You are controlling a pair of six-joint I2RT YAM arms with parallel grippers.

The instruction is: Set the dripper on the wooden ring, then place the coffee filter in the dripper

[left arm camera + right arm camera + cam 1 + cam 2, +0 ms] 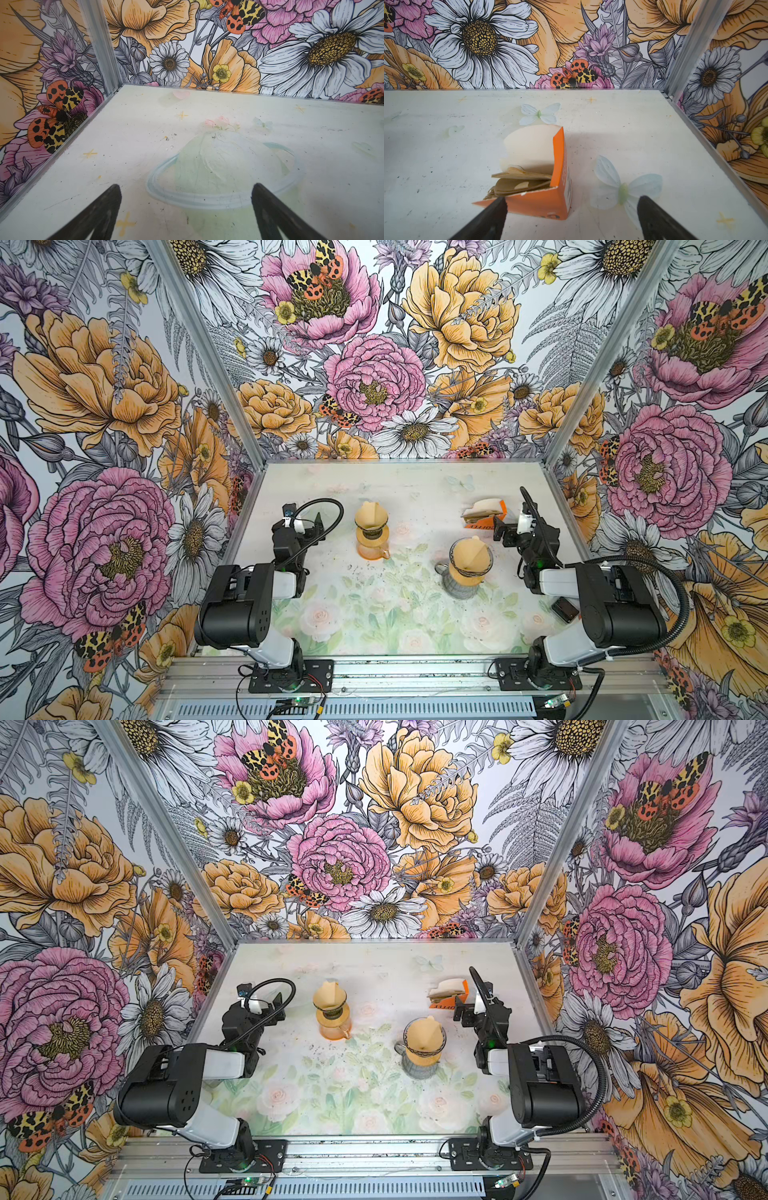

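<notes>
top views, where: one brown paper cone filter point(371, 512) already sits in the dripper on the orange glass carafe point(372, 549). Another sits in the grey-tinted dripper point(461, 589), and the spares are in the orange cardboard filter box point(500, 508), back right.
top views, pointing: seated cones are tip down, mouth up. The box lies on its side, long axis roughly across the table.
top views, jaws: left gripper point(311, 524) and right gripper point(500, 532) are both spread, holding nothing.
left wrist: the left gripper point(186, 186) gapes toward a domed shape point(220, 172); it is only printed on the table top.
right wrist: the right gripper point(572, 197) is just short of the box point(542, 204). The stacked brown filters point(519, 182) lie flat, fanned edges to the left.
risk: probably pinches several sheets at once, or shoves the light box away. Both visible drippers look loaded, so doubling up is possible.
</notes>
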